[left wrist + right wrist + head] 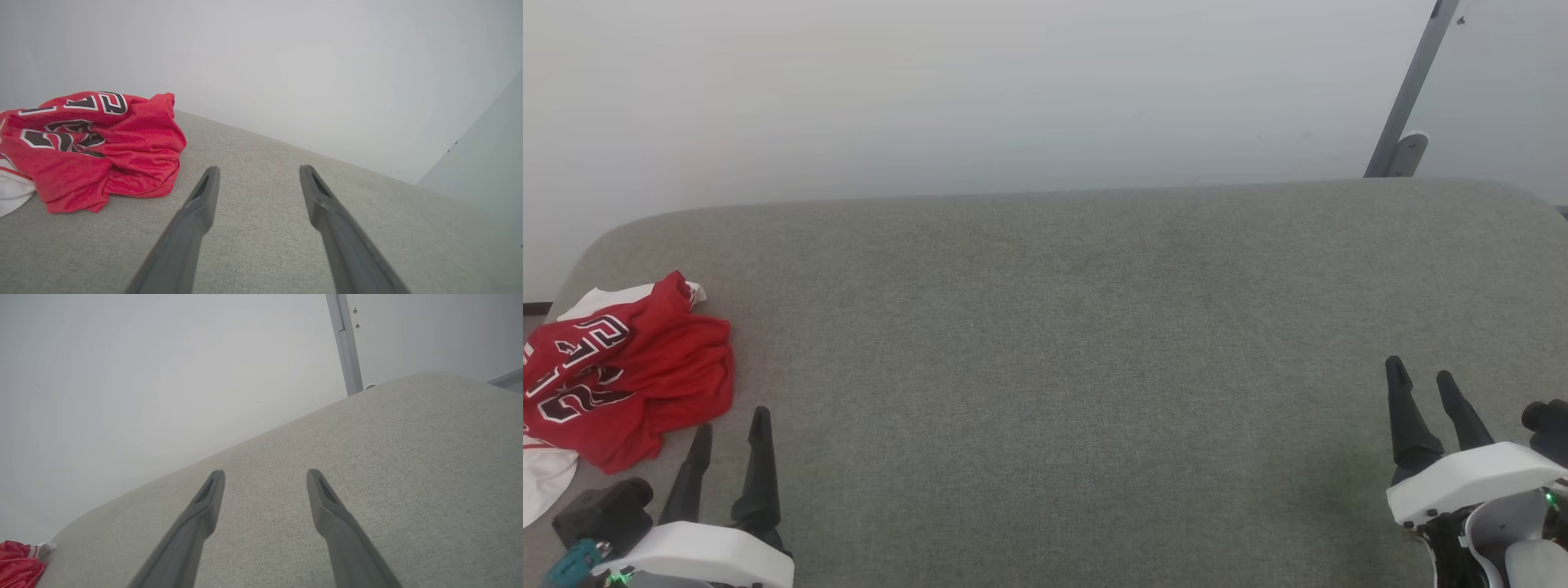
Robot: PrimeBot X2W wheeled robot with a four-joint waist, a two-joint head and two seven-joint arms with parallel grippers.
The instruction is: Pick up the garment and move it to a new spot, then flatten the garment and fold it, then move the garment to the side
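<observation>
Left pincer (732, 419), spread and empty, sits beside the crumpled garment (629, 376) (right pincer (1419, 368), also spread, well apart), seemingly poised to grab.

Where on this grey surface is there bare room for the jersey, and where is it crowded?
Bare: the middle and right of the grey surface, from the garment across to the right gripper, back to the wall. Crowded: the left end, where the garment lies beside the left gripper.

Soft even light, faint shadows, no glare, wrist views bent at edges, near fingers (196, 228) blurred
</observation>
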